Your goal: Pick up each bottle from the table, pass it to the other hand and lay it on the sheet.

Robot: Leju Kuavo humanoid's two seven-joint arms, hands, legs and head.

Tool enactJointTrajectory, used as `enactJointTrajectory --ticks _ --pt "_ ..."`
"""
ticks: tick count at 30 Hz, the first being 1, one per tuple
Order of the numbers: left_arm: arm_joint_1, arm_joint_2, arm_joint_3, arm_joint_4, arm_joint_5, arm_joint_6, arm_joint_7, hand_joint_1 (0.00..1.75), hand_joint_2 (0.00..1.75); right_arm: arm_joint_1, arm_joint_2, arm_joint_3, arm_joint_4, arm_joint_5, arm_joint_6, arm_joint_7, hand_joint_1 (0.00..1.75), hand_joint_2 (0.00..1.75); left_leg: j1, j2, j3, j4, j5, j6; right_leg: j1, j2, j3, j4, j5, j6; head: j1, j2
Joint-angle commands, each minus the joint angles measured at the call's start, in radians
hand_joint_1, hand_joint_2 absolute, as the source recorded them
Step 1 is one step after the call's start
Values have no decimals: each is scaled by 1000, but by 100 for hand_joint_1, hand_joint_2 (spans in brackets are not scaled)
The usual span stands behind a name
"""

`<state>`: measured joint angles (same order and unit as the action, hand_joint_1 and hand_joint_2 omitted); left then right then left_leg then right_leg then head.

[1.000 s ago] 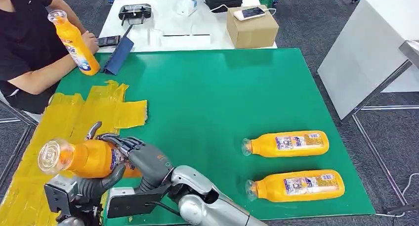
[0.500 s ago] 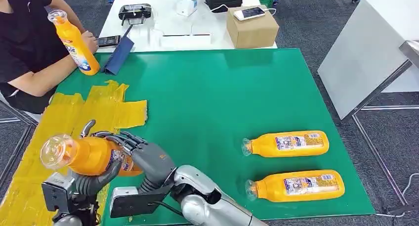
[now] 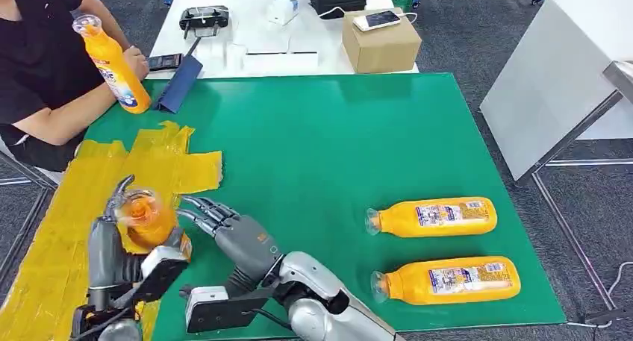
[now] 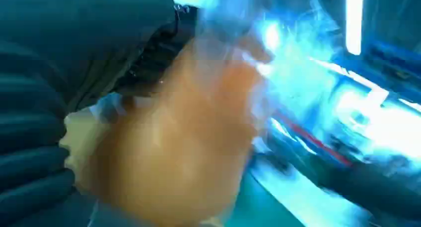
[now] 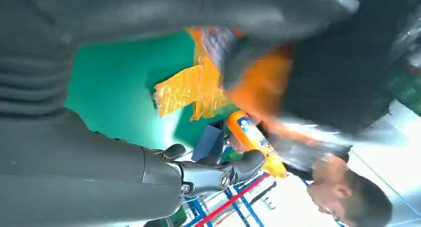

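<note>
A green table took up most of the room's middle, with a crinkled yellow sheet spread over its nine-o'clock side and a white table beyond at twelve. The robot's left hand gripped an orange bottle over the sheet, its clear mouth pointing up toward the head camera, fingers wrapped round the body. Just beside it at three o'clock the right hand held nothing, its fingers spread apart near the bottle. Two more bottles lay on their sides on the green at four o'clock, the farther one and the nearer one side by side, apart. At ten o'clock a seated person steadied an upright bottle on the table's edge.
</note>
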<state>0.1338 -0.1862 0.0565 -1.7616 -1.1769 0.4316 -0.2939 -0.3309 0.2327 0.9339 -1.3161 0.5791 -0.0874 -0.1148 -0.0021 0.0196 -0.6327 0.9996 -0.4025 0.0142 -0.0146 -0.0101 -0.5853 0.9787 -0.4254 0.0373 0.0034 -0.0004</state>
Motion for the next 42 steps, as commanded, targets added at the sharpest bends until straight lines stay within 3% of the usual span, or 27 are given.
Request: enactJointTrajectory --ticks 1,4,5,6,10,12,16,23,25,29,36,37,39,42 --pt "-177 145 66 520 -370 81 247 175 175 -52 -64 11 -22 -53 32 -28 0 0 0 -3 6 -4 1 -1 -1 -1 6 -3 0 -2 0 0" --pt "-197 179 61 604 -394 84 284 175 175 -59 -70 15 -30 -62 36 -29 0 0 0 -1 10 -4 0 -2 0 1 10 -3 0 -3 0 0" --pt "-212 287 -92 671 -394 74 446 175 175 -65 -76 19 -40 -77 39 -34 0 0 1 -1 11 -4 0 -3 0 2 11 -3 0 -3 0 0" --pt "-230 329 -169 733 -394 63 524 175 175 -70 -81 23 -47 -82 41 -36 0 0 1 1 6 -2 0 -1 1 1 6 -1 0 -1 0 0" --pt "-327 376 -352 1050 -394 79 646 175 175 -79 -103 28 -89 -107 49 -43 0 0 0 0 9 -3 0 -2 1 -1 8 -2 0 -2 0 0" --pt "-345 357 -368 1160 -394 111 631 175 175 -81 -112 28 -104 -111 50 -42 0 0 -1 -1 12 -4 1 -2 -1 -1 11 -2 0 -2 0 0" --pt "-339 336 -329 1187 -394 143 585 175 175 -78 -122 24 -113 -112 50 -42 0 0 0 8 13 -2 -2 -3 0 7 10 0 0 -1 -1 0" --pt "-337 327 -281 1168 -394 124 534 175 175 -76 -125 22 -115 -113 50 -42 0 0 0 -2 28 -3 -5 -4 0 1 28 -1 -5 -2 0 0" --pt "-337 333 -290 1163 -394 114 541 175 175 -75 -123 23 -114 -112 49 -41 0 0 0 -1 30 -3 -9 -8 0 3 26 -1 -7 -5 0 0" --pt "-350 340 -311 1175 -394 78 557 175 175 -76 -119 27 -114 -112 49 -41 0 0 1 -1 32 -4 -12 -3 1 2 24 -2 -17 -5 0 0" --pt "-371 363 -413 1186 -394 89 699 175 175 -60 -124 34 -115 -106 46 -41 0 0 1 -2 43 -3 -15 -7 1 1 38 0 -20 -6 0 0" --pt "-369 363 -412 1182 -394 89 700 175 175 -55 -126 36 -116 -102 44 -42 0 0 0 -2 47 -2 -16 -6 1 1 48 1 -22 -5 -1 0" --pt "-369 363 -412 1182 -394 89 700 175 175 -55 -126 36 -116 -102 44 -42 0 0 1 -3 48 -1 -16 -6 1 0 50 2 -21 -5 0 0" --pt "-363 394 -502 1146 -394 76 804 175 175 -27 -129 36 -114 -79 31 -40 0 0 1 -3 50 -3 -15 -6 1 0 50 0 -15 -5 -1 0"
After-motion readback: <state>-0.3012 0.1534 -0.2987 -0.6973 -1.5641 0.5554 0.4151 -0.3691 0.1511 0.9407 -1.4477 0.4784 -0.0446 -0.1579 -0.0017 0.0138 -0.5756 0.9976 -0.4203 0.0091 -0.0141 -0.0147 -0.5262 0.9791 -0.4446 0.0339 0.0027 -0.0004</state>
